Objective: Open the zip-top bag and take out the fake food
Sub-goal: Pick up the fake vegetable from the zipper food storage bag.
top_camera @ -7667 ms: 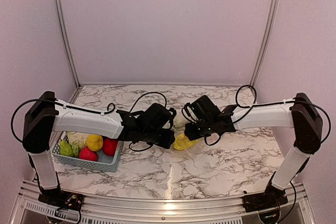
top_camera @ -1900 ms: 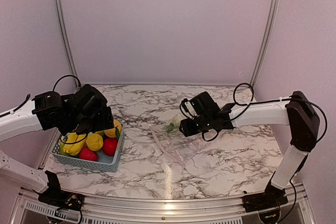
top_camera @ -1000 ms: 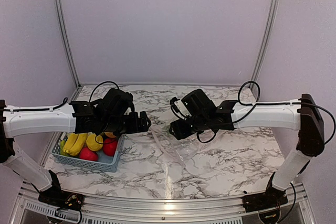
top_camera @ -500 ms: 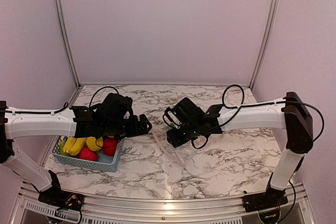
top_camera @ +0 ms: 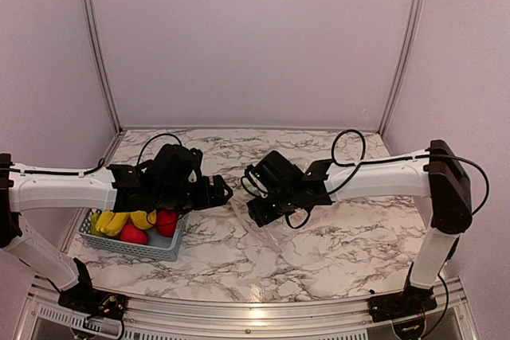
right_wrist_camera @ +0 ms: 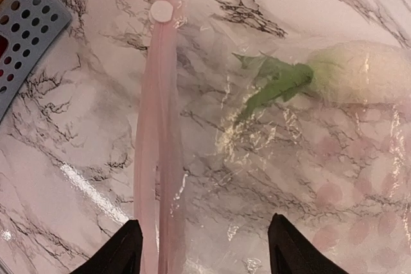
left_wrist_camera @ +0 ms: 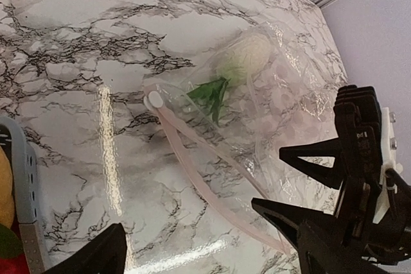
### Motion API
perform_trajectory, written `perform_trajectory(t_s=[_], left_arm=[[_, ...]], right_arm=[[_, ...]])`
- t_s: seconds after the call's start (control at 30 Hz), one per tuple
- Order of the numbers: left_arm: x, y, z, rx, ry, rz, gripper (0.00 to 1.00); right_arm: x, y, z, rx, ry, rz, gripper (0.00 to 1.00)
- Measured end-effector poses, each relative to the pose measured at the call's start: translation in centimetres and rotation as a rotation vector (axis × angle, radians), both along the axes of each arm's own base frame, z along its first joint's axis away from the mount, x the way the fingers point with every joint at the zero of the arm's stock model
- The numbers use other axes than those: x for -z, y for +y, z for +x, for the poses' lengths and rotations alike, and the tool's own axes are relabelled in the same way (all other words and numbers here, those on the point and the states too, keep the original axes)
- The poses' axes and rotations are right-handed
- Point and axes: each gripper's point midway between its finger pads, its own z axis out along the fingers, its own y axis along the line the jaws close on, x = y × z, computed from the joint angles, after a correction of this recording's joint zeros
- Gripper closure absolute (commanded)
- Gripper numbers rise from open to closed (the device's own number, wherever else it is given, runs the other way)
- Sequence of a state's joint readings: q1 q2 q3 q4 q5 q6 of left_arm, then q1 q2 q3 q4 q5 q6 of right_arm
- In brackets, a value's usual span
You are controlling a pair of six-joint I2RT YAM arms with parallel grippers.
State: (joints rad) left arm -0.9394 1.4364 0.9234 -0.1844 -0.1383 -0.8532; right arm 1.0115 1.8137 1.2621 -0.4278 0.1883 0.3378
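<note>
At the far left sits the basket [top_camera: 151, 250]. My left gripper [top_camera: 223, 191] hangs just right of it, jaws spread about as wide as they go and holding nothing. The bag [left_wrist_camera: 282, 94] lies flat on the marble right next to it, mouth side turned toward that gripper.

What matters is the zip strip [right_wrist_camera: 154, 133]. It runs lengthwise from its slider [right_wrist_camera: 160, 11] at the far end back toward my side, forming the bag's left edge. My right gripper [right_wrist_camera: 205, 220] hovers directly over the strip's near end, jaws parted roughly halfway, gripping nothing that I can make out.

The one leafy vegetable [right_wrist_camera: 356, 72] rests deeper in the bag, off to the right of the strip. I judge the right arm nearer the strip, the left better placed to reach into the mouth.
</note>
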Motion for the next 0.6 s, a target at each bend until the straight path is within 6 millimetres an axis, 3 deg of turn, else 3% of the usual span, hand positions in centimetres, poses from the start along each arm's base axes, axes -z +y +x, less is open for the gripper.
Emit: perform_trajectory(t_s=[0.2, 0.33, 0.43, 0.6], left_arm=[[0.5, 0.1, -0.2, 0.002, 0.007, 0.004, 0.06], [0.5, -0.1, -0.3, 0.004, 0.017, -0.016, 0.10], [0.2, -0.8, -0.2, 0.012, 0.021, -0.052, 0.20], [1.0, -2.0, -0.1, 0.023, 0.046, -0.087, 0.35]], right_arm=[[1.4, -0.3, 0.3, 0.026, 0.003, -0.038, 0.54], [2.2, -0.6, 0.6, 0.047, 0.007, -0.068, 0.76], [1.8, -0.5, 0.8, 0.060, 0.000, -0.066, 0.89], [0.6, 0.1, 1.4, 0.068, -0.022, -0.044, 0.95]])
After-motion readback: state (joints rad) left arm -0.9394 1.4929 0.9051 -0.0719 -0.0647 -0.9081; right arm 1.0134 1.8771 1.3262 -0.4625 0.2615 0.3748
